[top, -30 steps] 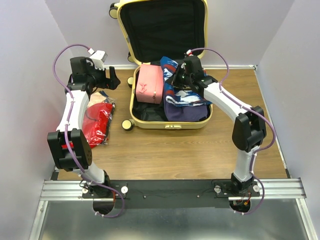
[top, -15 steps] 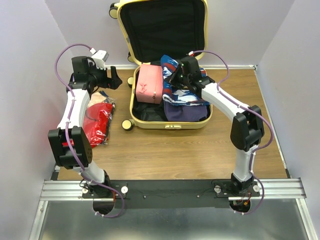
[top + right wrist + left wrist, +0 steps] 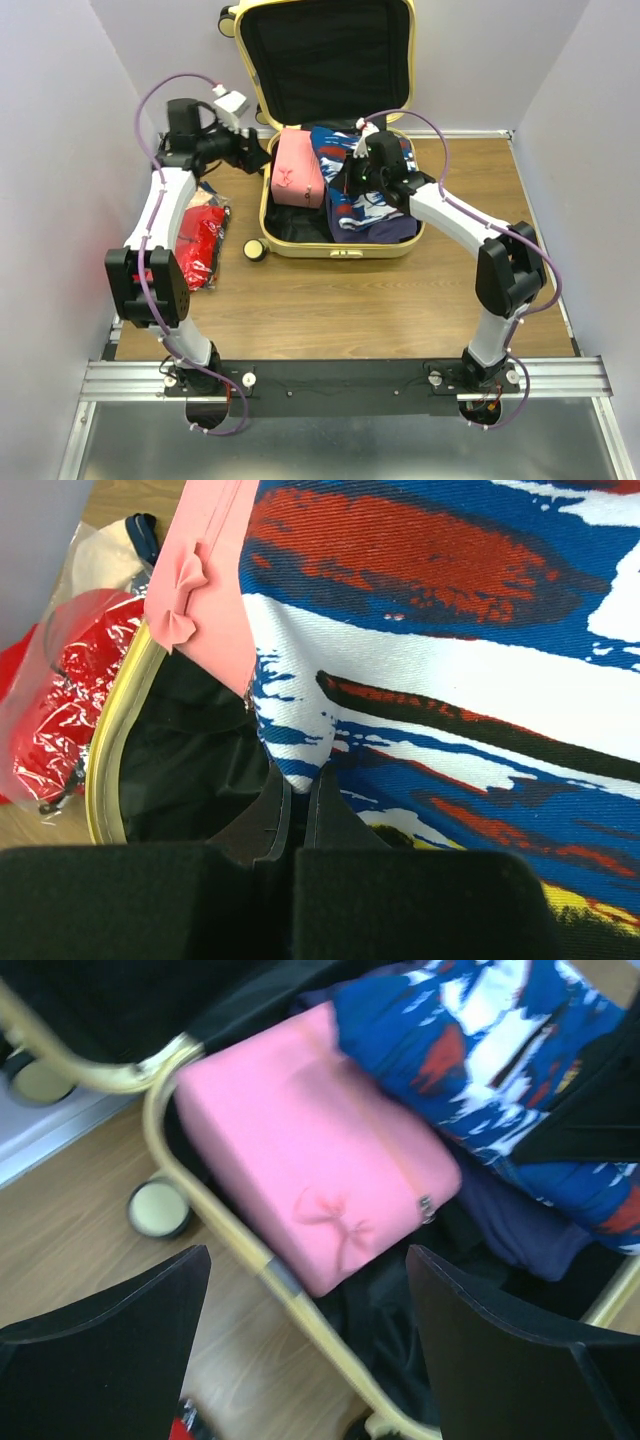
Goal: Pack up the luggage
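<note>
Left wrist view: left gripper [image 3: 305,1270] jaws wide, empty, over left rim of open pale-yellow hard-shell luggage [image 3: 215,1210] at wooden table's [image 3: 350,300] far edge; pink rectangular fabric pouch [image 3: 300,1150] directly beneath, long axis slanting across the gap; left arm nearer; right gripper [image 3: 298,785] jaws pressed together at blue patterned garment [image 3: 450,680].

No text, label, brand, number or sign can be read in any of the views. The luggage [image 3: 300,250] is seen with plain yellow shell and black lining, and no lettering is made out on them. The pink pouch [image 3: 310,1160] is marked only by a small bow. The patterned cloth [image 3: 450,680] is printed in blue, white and red shapes, not letters. Nothing legible is seen on the red packet [image 3: 200,245], which is too small to tell.
</note>
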